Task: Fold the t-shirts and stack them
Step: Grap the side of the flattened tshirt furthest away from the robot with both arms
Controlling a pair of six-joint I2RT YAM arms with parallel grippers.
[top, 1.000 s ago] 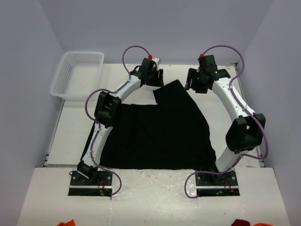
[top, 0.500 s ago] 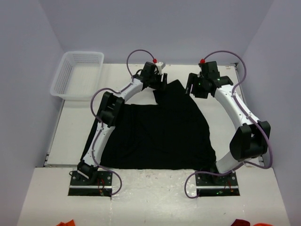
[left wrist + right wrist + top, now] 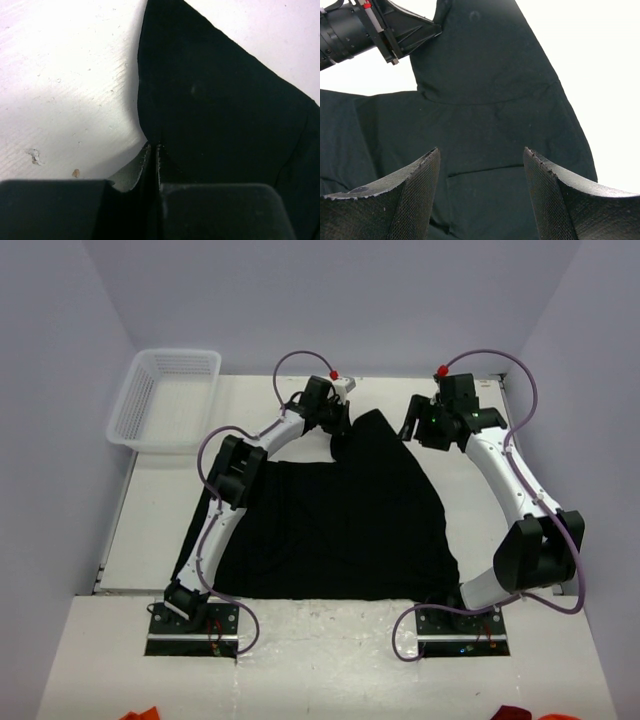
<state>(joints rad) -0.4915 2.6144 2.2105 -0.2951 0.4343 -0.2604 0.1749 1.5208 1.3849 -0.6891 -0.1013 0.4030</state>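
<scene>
A black t-shirt [image 3: 330, 520] lies spread over the middle of the table, with a flap [image 3: 372, 435] reaching toward the far edge. My left gripper [image 3: 337, 422] sits at that flap's left edge. In the left wrist view its jaws [image 3: 154, 146] are shut, with the cloth's edge [image 3: 145, 100] running in between the tips. My right gripper [image 3: 413, 426] hovers just right of the flap. Its fingers [image 3: 427, 170] stand wide apart above the shirt [image 3: 490, 125] with nothing between them. The left gripper [image 3: 395, 30] shows at the top left of the right wrist view.
A white mesh basket [image 3: 165, 395] stands at the far left corner. Bare white table [image 3: 150, 510] lies to the left of the shirt and more [image 3: 470, 510] to its right. Red-orange scraps [image 3: 140, 714] lie at the bottom edge, below the arm bases.
My left gripper has closed on the flap's left edge after standing open. Both arms have shifted slightly right. The right gripper stays open.
</scene>
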